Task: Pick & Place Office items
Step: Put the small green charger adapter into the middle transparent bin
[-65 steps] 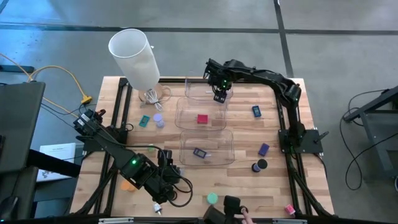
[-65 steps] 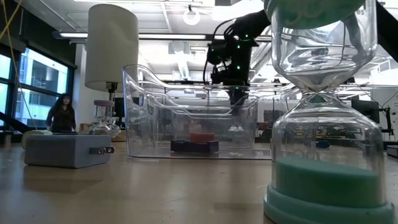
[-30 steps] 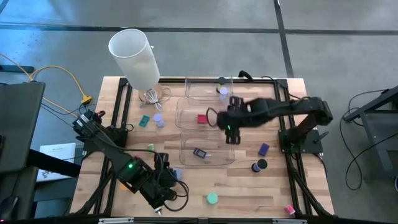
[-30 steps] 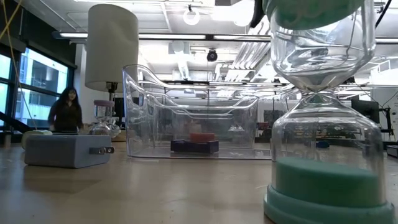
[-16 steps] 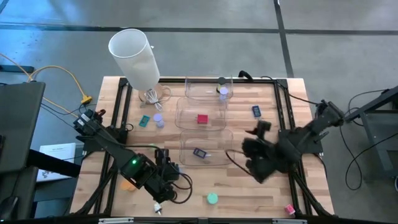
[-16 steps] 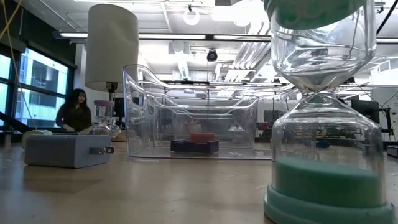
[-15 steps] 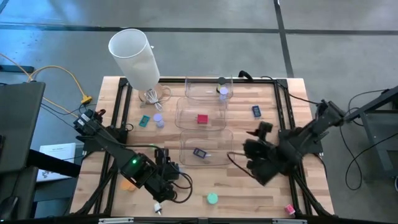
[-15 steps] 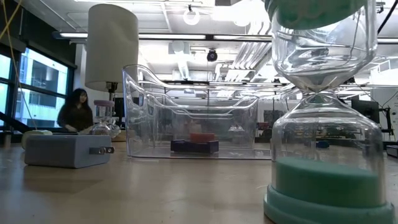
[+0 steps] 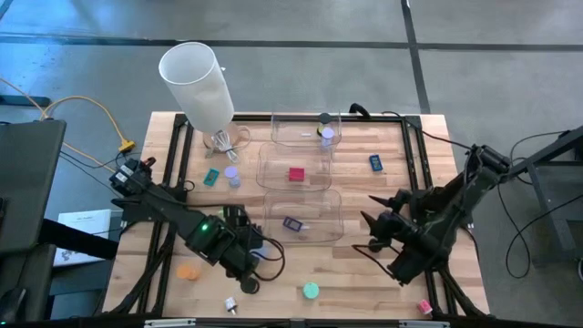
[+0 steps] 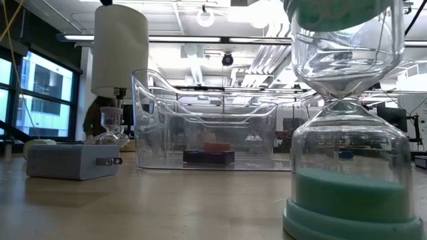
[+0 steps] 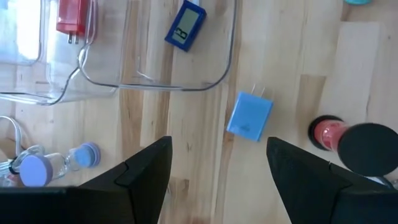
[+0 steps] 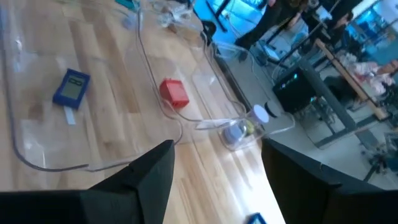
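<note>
Right gripper [image 9: 375, 224] in the high view: fingers spread, empty, above bare table beside the near bin [image 9: 303, 217]. Left gripper [image 9: 250, 266]: left of the near bin, state unclear from above. Red block [image 9: 296, 174] in the middle bin [image 9: 293, 165]; blue item [image 9: 291, 223] in the near bin.

Low view: teal hourglass [image 10: 347, 120] close; no grippers.

Left wrist view: fingers [image 11: 146, 171] apart, empty, over a blue block [image 11: 250, 116].

Right wrist view: fingers [image 12: 149, 174] apart, empty.

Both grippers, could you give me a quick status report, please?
Left gripper open, empty, above blue block. Right gripper open, empty, near bins.
</note>
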`<state>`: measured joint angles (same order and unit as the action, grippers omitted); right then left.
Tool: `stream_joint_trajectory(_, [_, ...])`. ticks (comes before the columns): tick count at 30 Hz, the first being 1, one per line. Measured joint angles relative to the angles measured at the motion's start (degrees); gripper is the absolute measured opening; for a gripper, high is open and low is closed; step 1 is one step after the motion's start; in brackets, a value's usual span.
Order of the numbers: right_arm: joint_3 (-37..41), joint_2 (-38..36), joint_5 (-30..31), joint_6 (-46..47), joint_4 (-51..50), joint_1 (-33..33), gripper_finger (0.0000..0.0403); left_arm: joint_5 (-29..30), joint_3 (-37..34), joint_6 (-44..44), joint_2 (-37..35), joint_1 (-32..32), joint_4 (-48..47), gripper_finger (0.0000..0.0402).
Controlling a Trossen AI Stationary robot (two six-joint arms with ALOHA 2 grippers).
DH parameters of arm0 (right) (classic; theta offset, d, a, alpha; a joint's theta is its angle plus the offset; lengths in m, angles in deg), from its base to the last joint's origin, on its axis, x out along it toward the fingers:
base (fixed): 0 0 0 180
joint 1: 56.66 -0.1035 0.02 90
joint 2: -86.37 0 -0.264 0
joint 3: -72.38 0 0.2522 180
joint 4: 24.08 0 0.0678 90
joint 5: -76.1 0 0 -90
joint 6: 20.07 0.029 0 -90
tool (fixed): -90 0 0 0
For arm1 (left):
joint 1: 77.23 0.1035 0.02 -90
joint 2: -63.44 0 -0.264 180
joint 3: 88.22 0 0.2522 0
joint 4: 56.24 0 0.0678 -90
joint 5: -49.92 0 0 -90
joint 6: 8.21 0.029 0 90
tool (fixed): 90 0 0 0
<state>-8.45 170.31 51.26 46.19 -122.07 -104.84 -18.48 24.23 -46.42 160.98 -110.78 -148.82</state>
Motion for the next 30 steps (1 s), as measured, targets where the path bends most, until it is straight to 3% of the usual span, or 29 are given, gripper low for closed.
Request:
stream_joint_trajectory(13, [0.9, 0.0, -0.2, 0.0, 2.8, 1.0, 0.0238, 0.0, 0.0, -4.7, 0.0, 0.4, -0.1, 0.0259])
stream_joint_trajectory(26, [0.9, 0.0, -0.8, -0.5, 3.5, 1.0, 0.0391, 3.2, -0.4, -6.4, 0.0, 1.1, -0.7, 0.0344])
stream_joint_trajectory(30, [0.9, 0.0, -0.8, -0.5, 3.4, 1.0, 0.039, 2.7, -0.5, -3.2, 0.0, 1.1, -0.9, 0.0347])
